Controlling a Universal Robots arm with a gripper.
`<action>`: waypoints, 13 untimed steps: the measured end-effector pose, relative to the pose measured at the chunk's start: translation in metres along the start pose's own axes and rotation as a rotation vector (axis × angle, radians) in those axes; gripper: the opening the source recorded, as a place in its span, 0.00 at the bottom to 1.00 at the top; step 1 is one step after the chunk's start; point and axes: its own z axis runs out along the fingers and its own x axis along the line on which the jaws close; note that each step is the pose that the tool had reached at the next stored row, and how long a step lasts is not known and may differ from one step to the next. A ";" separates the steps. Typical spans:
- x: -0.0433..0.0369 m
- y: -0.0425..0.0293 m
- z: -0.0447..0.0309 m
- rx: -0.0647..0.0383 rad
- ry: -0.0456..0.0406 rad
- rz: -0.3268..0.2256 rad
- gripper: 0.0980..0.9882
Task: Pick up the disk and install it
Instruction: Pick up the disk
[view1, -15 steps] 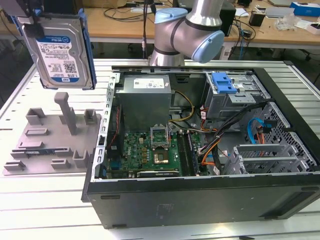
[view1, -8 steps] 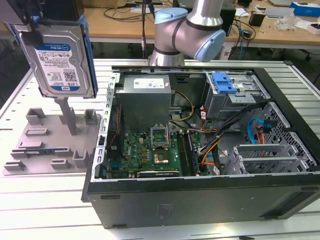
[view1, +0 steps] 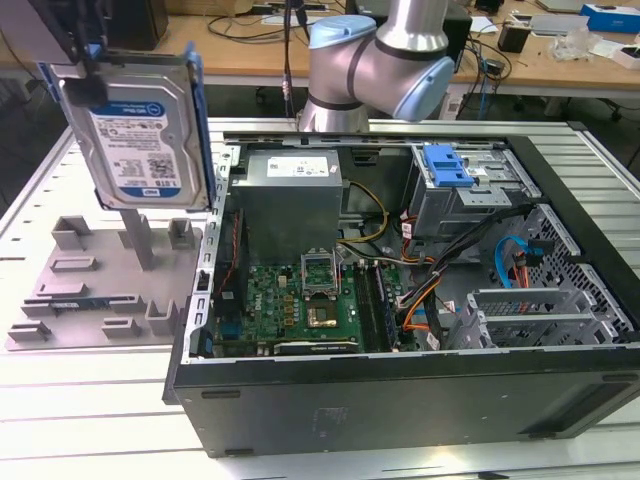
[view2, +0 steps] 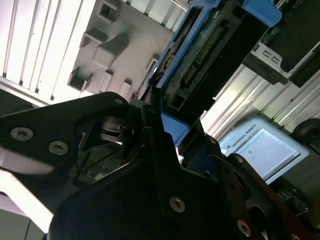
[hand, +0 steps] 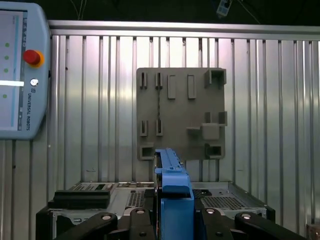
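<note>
The claw is clamped on the disk, with a dark finger pressed against each side of the blue carrier frame, as the first wrist view shows. In the exterior view the disk hangs upright in the air with its label facing the camera. It is lifted clear of the grey fixture plate that lies on the slatted worktop. It is at the exterior view's left of the open computer case, outside it and not yet installed.

Several things could go wrong from here. The grip covers only a narrow strip of the frame, so a knock or a quick swing could twist the disk between the fingers or let it slip. The case wall stands between the disk and the drive cage with its blue latch, and a low path would likely catch the carrier on that rim. Loose cables run just beside the cage and could snag the frame or be pinched. If the carrier is tilted when it meets the bay, it may well jam rather than slide home.
</note>
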 end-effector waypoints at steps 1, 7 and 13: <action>0.0021 -0.0036 -0.0002 0.000 0.0000 0.000 0.30; 0.0142 -0.0281 -0.0015 0.000 -0.0001 0.000 0.30; 0.0254 -0.0571 -0.0031 0.000 -0.0001 0.000 0.30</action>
